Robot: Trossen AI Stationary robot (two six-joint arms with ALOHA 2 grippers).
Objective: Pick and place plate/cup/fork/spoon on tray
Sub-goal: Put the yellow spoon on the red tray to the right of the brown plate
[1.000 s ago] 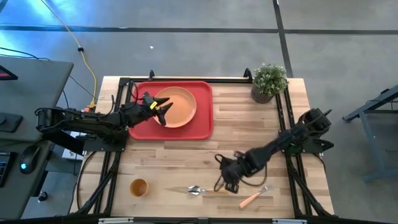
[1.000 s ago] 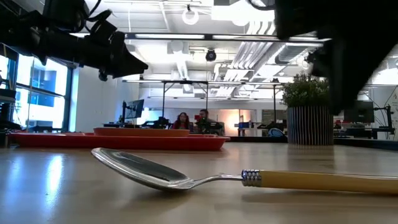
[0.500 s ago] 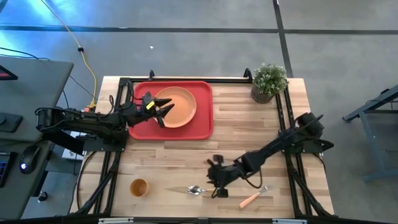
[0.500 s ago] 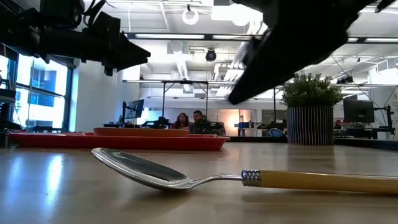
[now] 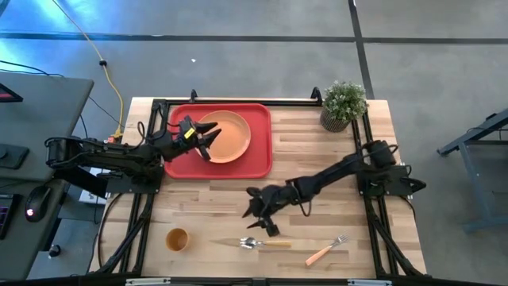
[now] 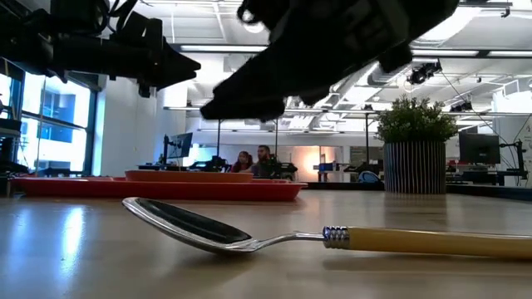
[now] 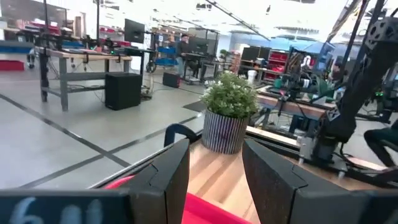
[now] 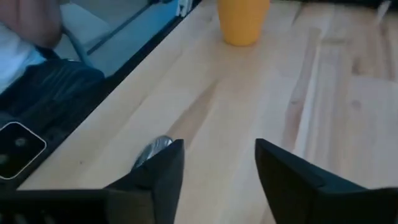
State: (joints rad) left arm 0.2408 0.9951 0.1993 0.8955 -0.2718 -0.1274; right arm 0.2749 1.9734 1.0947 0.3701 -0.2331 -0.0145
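Lying untrayed: one spoon [image 5: 255, 243], one fork [image 5: 325, 250], one cup [image 5: 176, 239].

Spoon [image 6: 249, 232] handle cut off at low view's right edge. Spoon bowl partly behind right hand [image 8: 214, 174] finger in its wrist view; cup [image 8: 242, 18] top cropped there.

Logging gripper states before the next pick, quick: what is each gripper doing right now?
Left gripper: open, empty, over the plate on the tray.
Right gripper: open, empty, above the spoon.
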